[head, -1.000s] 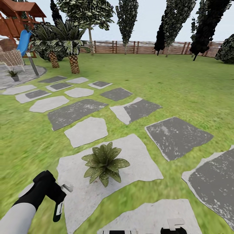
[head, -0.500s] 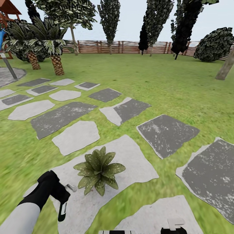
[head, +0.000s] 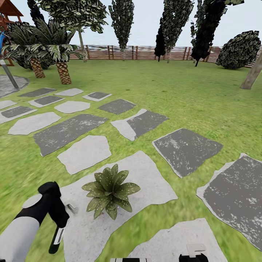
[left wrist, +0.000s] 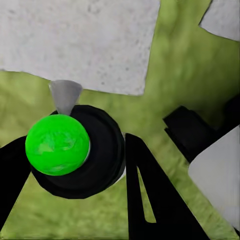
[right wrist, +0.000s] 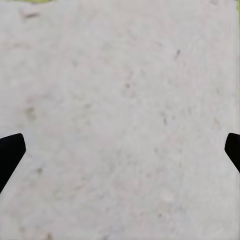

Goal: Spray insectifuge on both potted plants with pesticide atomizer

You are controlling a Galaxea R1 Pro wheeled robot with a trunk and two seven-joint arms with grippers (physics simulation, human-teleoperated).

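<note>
Dark green-black pesticide atomizer (head: 57, 236) hangs clamped in your left gripper (head: 58, 214), at seven o'clock of the potted plant (head: 110, 190).
It looks light, rigid and slick; grip the body, leaving its trigger clear. Your right gripper (right wrist: 120, 150) stands spread over a pale stepping stone (right wrist: 125, 100).

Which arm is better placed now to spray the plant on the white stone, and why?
Left, probably. The left gripper already holds the atomizer, close beside the plant. The right gripper is open, holding nothing, over bare stone.
</note>
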